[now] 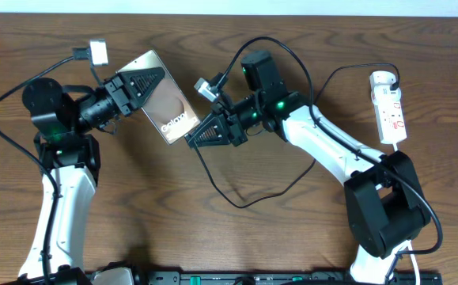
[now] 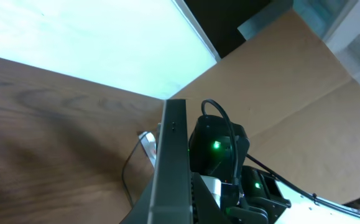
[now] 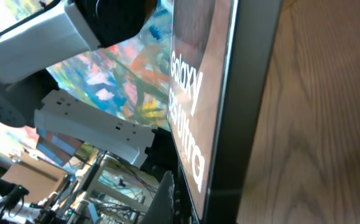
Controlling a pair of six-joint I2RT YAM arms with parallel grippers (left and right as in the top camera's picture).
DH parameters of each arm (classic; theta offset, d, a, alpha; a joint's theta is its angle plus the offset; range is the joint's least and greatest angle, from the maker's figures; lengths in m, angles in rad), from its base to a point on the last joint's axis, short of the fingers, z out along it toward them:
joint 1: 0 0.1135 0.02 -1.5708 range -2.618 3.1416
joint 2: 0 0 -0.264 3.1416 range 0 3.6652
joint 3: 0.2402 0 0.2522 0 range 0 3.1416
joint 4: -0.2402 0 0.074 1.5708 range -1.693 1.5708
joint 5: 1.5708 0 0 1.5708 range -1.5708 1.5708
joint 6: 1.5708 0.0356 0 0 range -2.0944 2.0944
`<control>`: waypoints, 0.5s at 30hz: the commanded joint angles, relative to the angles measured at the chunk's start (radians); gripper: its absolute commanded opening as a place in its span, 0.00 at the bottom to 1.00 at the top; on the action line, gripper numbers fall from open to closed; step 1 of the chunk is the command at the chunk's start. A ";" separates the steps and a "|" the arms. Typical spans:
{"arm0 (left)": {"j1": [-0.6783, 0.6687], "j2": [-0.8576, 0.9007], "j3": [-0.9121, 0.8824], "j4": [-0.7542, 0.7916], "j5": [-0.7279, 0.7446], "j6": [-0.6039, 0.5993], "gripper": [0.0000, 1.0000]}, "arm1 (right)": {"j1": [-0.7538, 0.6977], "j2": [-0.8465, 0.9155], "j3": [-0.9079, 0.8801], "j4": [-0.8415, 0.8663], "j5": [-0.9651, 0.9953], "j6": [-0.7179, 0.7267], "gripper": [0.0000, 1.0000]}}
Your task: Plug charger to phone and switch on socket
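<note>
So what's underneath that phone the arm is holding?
Wooden table shows all around the phone, clamped in the left gripper. The patch straight beneath is hidden by the phone itself.

My left end effector (image 1: 157, 74) and right end effector (image 1: 191, 139) (both clamped shut) point toward each other, forearms angled inward.
</note>
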 commanded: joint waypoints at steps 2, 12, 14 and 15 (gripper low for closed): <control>-0.037 -0.002 -0.045 0.003 0.035 0.057 0.07 | -0.018 -0.008 0.027 0.024 -0.015 0.011 0.01; -0.037 -0.002 -0.045 0.019 0.003 0.053 0.07 | -0.035 -0.008 0.027 0.038 -0.008 0.022 0.01; -0.037 -0.002 -0.045 0.019 0.004 0.053 0.07 | -0.035 -0.008 0.027 0.038 -0.008 0.022 0.01; -0.037 -0.002 -0.045 0.019 0.004 0.053 0.07 | -0.035 -0.008 0.027 0.037 -0.008 0.022 0.02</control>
